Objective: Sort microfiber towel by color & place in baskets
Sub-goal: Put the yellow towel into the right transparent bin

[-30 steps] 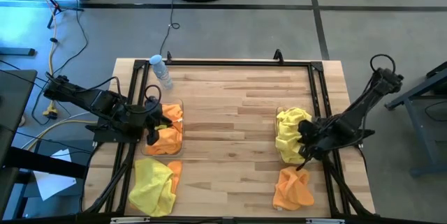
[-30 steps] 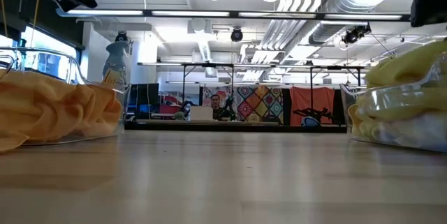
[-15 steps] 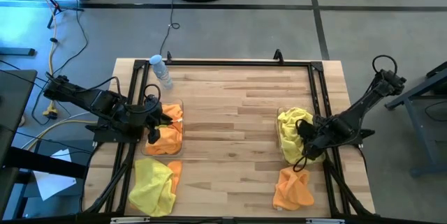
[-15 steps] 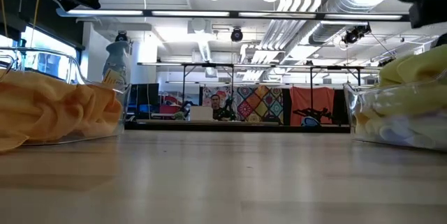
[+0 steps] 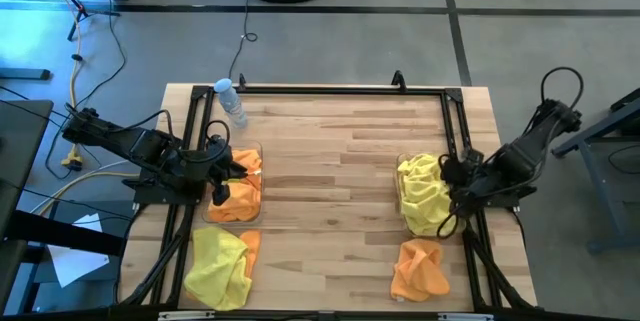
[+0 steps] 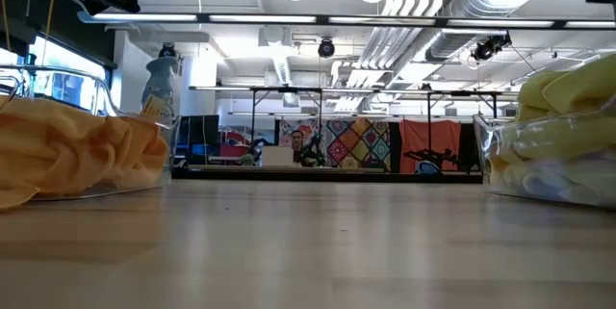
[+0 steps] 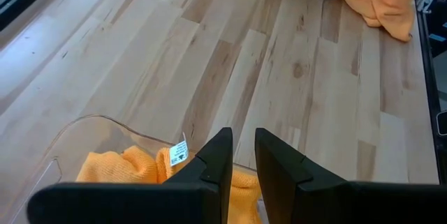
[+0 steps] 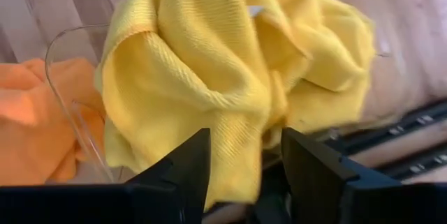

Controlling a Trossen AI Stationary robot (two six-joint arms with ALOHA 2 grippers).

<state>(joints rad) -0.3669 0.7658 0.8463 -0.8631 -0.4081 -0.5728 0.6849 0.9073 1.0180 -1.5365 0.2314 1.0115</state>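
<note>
The left basket [image 5: 256, 147] holds orange towels [image 5: 240, 193]; my left gripper [image 5: 222, 177] hovers over its left side, fingers nearly together and empty, as the left wrist view [image 7: 242, 155] shows. The right basket [image 5: 400, 213] holds a heap of yellow towels [image 5: 422, 193] that rises above its rim [image 8: 63, 77]. My right gripper [image 5: 455, 177] is open and empty at the basket's right side, facing the yellow heap [image 8: 209, 63]. One orange towel [image 5: 420, 269] lies on the table near the right basket. A yellow towel [image 5: 216, 266] and an orange one [image 5: 251, 246] lie near the left basket.
A clear water bottle [image 5: 232, 101] stands at the far left, behind the left basket. A black frame rail [image 5: 330, 90] runs around the tabletop. Bare wood [image 5: 330, 191] lies between the two baskets. A person sits in the room far behind the table [image 6: 301, 145].
My right gripper has drawn back from over the yellow heap toward the table's right and far edges. The yellow towels stay heaped in the right basket, and the top of the heap is about as high as before.
</note>
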